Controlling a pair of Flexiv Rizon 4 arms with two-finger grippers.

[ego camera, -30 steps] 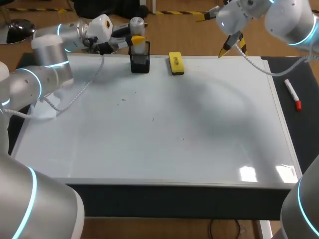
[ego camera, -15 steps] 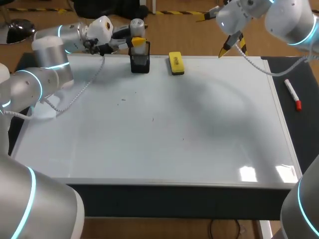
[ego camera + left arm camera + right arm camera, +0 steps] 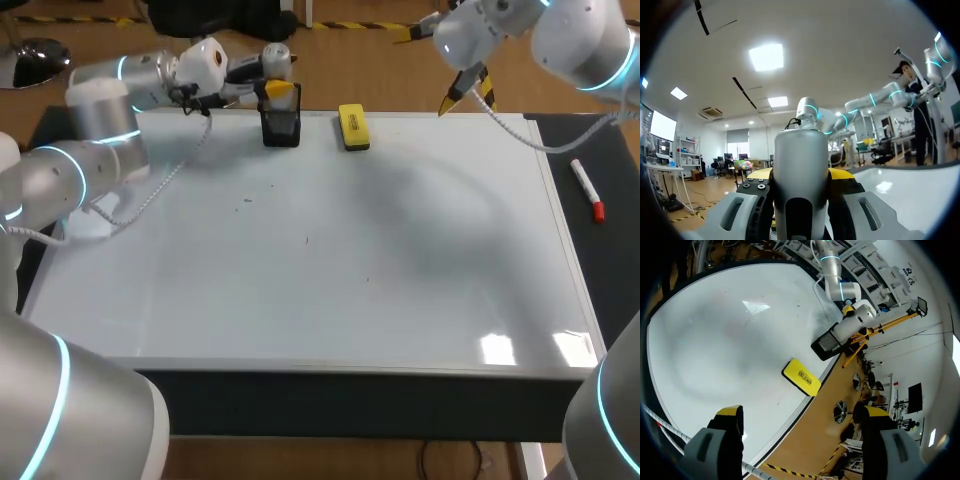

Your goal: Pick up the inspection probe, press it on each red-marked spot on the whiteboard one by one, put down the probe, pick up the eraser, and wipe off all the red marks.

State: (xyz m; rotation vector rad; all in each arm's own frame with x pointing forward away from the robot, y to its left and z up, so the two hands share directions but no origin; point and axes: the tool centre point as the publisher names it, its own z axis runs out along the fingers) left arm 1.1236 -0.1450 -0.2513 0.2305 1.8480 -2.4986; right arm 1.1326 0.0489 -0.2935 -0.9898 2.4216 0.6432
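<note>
So the left gripper (image 3: pixel 277 88) is at the far edge of the whiteboard (image 3: pixel 330 300), a bit left of the middle, right over the black holder (image 3: pixel 281 127). It's clamped on the probe (image 3: pixel 801 155). In the left wrist view the silver cylinder fills the gap, with a yellow tip tight against it on each side. From the head view the probe stands roughly upright in the holder, with its rounded top poking out above the fingers. Its lower end is still inside the holder.

The yellow eraser (image 3: pixel 353 127) lies flat on the board just to the right of the holder, along the same far edge. It's near the holder but not touching it, and nothing is touching it.

The right gripper (image 3: pixel 468 93) hangs in the air over the far right corner of the whiteboard, well apart from the eraser. The right wrist view shows its fingers (image 3: pixel 730 415) spread wide with nothing between them, looking down at the eraser and the holder.

There are a few tiny dark specks (image 3: pixel 308 238) on the board, left of centre. They're too small to make out a colour. A marker (image 3: pixel 586 189) with a red cap lies on the black strip off the board's right edge.
</note>
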